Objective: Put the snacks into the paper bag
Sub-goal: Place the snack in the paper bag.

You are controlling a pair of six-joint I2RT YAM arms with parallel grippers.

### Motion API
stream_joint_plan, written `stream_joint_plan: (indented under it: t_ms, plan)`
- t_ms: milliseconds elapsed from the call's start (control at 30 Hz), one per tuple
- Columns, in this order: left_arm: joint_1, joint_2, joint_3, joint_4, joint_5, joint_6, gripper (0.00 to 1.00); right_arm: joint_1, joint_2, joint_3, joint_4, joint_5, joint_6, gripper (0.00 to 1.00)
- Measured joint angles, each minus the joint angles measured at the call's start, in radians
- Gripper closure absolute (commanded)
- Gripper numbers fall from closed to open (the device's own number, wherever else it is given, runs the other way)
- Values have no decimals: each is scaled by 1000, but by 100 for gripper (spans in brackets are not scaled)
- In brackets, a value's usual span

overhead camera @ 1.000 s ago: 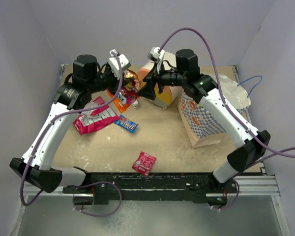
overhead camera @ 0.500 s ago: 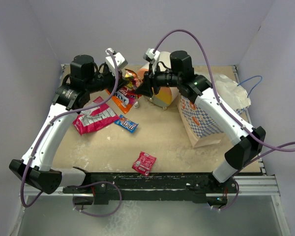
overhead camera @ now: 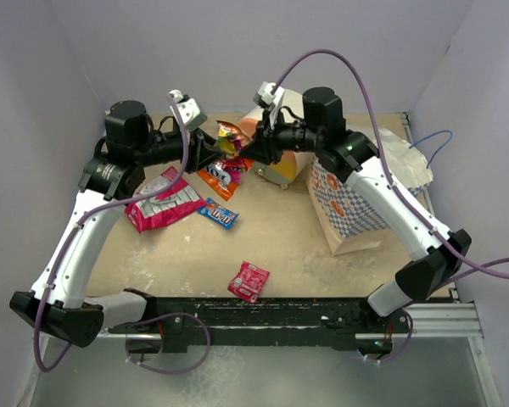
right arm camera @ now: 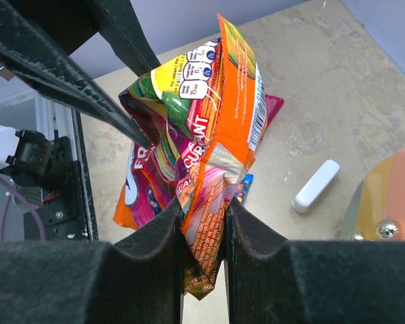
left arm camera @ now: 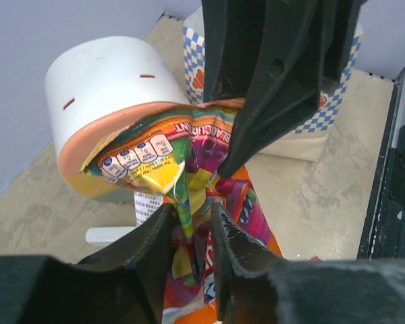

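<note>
Multicoloured packet (overhead camera: 228,136) is held crumpled in the air, while pink packet (overhead camera: 163,203), blue packet (overhead camera: 218,213) and red packet (overhead camera: 249,281) lie flat, and tan checkered bag (overhead camera: 352,212) rests at right.

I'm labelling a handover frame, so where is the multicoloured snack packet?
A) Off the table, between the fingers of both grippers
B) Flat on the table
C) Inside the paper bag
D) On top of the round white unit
A: the multicoloured snack packet is clamped in the right gripper, and its other end sits between the left gripper's fingers, raised above the table.
</note>
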Motion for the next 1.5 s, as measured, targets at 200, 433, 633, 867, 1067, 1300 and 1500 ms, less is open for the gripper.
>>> stream_joint_plan:
  t_ms: [200, 433, 633, 867, 1067, 1300, 1500]
  plan:
    - [24, -35, -3, 2, 78, 1, 27, -53, -60, -16, -7, -6, -17, 100]
    - [47, -40, -2, -10, 120, 8, 17, -285, -200, -93, 38, -75, 52, 100]
    - [52, -40, -2, -28, 122, 27, 13, -508, -367, -110, 53, -89, 111, 100]
    - [52, -42, -2, -36, 114, 44, 12, -576, -524, -113, -45, 153, -22, 100]
    - [51, -47, -2, -43, 88, 57, 11, -597, -596, -218, -102, 378, -141, 100]
    - [51, -46, -2, -52, 76, 72, 11, -617, -603, -359, -153, 509, -222, 100]
    - [51, -42, -2, -52, 75, 79, 10, -618, -589, -437, -177, 509, -260, 100]
